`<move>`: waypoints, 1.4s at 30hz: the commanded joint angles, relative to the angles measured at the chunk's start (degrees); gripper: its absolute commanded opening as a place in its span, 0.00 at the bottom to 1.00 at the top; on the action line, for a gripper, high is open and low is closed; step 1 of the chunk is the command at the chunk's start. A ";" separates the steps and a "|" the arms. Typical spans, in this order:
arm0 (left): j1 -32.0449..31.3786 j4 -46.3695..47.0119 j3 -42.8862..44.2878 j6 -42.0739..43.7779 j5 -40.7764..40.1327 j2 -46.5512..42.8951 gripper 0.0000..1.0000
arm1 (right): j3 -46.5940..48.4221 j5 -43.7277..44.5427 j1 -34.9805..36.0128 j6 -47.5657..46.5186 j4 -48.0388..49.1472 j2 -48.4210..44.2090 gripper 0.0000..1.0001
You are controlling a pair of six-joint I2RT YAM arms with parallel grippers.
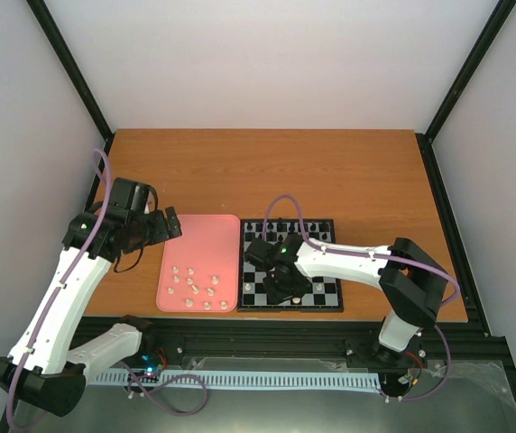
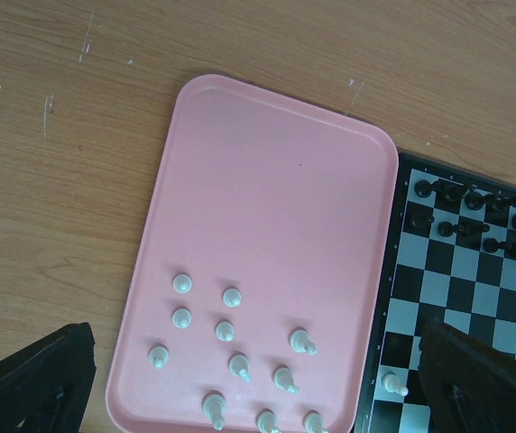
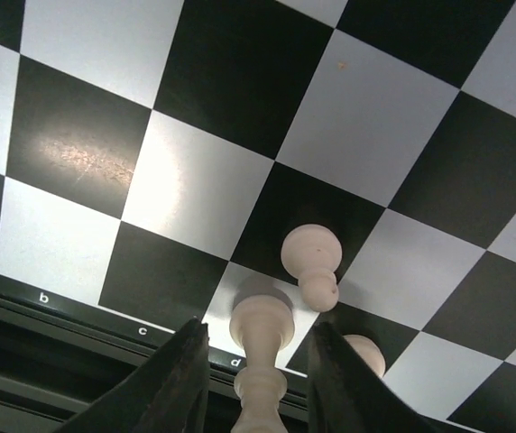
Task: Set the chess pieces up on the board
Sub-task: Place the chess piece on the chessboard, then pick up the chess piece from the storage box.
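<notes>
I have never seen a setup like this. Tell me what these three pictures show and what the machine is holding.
The machine is a left arm and a right arm, bolted at the near edge of a wooden table. The wide picture comes from a fixed camera above and behind them. The other two come from a small camera on each wrist, looking past that arm's own two fingers.

On the table lie a pink tray with loose cream chess pieces, and a chessboard with black pieces along its far edge.

The left gripper hangs open at the tray's far corner, holding nothing. The right gripper is low over the board, with a finger on either side of a cream piece. A gap shows on both sides, so it does not look clamped.
</notes>
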 commanded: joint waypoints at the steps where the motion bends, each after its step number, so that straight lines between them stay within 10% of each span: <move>1: 0.08 1.08 0.08 -0.71 0.60 -0.02 1.00 | 1.60 0.53 -0.28 -0.57 0.08 -0.30 0.33; 18: 0.10 0.18 1.27 -0.48 0.79 -0.47 1.00 | 14.09 0.87 -0.17 -2.83 -4.14 -2.32 0.47; 42: 0.10 -5.03 6.02 0.40 -2.98 -3.18 1.00 | 38.89 -8.92 2.40 -6.88 2.34 24.56 0.48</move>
